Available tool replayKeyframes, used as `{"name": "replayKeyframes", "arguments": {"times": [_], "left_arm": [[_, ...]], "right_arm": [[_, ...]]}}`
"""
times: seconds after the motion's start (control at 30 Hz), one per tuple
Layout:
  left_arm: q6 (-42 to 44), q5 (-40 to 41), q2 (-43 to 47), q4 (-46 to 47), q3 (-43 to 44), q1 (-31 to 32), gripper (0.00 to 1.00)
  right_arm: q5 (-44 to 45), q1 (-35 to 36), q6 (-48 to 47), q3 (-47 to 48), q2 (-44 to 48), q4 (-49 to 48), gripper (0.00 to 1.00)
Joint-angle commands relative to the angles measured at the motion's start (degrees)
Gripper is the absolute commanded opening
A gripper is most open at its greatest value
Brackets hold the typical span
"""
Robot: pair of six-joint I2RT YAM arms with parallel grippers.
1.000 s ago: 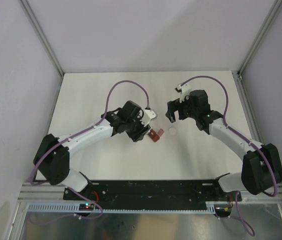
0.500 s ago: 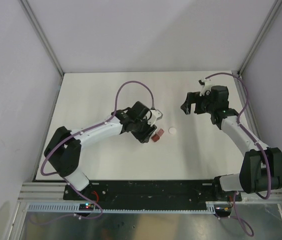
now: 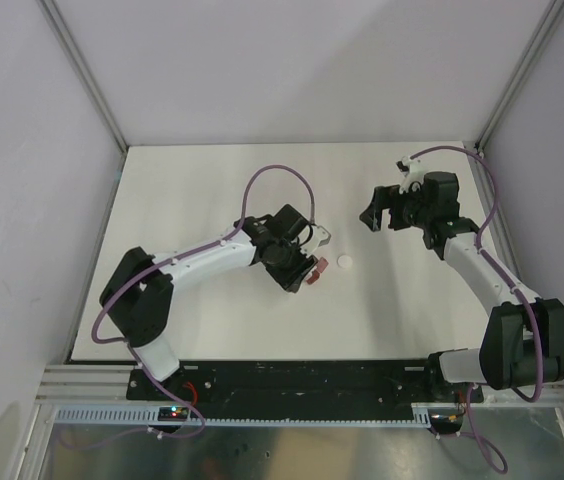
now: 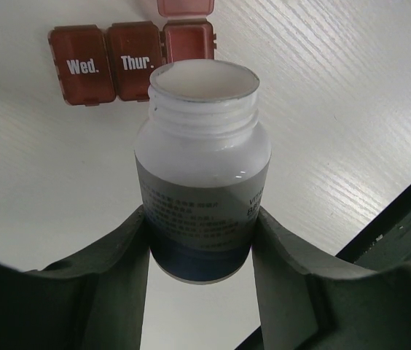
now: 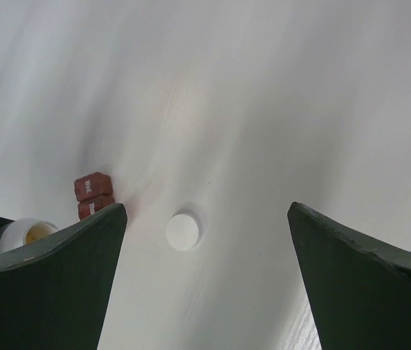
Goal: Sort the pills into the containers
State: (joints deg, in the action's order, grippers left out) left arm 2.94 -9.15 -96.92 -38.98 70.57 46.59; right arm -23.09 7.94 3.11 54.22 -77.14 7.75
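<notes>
White wood-grain table [image 3: 212, 190] – dark red pill box [image 4: 132, 62] – lilac walls [image 3: 22, 150]

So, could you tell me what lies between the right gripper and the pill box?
Only a round white cap, lying flat on the table between the right gripper and the pill box, as the top external view shows.

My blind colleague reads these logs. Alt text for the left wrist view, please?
The left gripper holds an uncapped white bottle, its mouth toward a dark red pill box on the white table. The Wed. and Thur. lids are shut; the third compartment stands open.
</notes>
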Motion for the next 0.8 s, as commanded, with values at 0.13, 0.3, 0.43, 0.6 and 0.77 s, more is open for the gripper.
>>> {"name": "replayKeyframes", "arguments": {"times": [0.13,0.3,0.43,0.6,0.77], "left_arm": [[1.0,0.6,-0.6,-3.6,3.7,0.8,0.00],[4.2,-0.6,1.5,-3.5,4.0,0.8,0.00],[6.5,-0.7,4.1,-2.4,3.8,0.7,0.00],[7.8,-1.1,8.3,-0.9,3.2,0.8,0.00],[9.0,-1.3,11.8,1.1,1.8,0.9,0.00]], "right_arm": [[-3.2,-0.4,-0.3,-0.2,1.1,0.1,1.00],[-11.3,0.2,-0.3,-0.2,0.4,-0.2,0.99],[-17.3,3.1,-1.3,-0.2,-0.4,-0.2,0.99],[-20.9,7.6,-1.6,0.3,-2.1,0.3,0.99],[-26.6,10.1,-0.4,1.5,-4.1,0.8,0.99]]}}
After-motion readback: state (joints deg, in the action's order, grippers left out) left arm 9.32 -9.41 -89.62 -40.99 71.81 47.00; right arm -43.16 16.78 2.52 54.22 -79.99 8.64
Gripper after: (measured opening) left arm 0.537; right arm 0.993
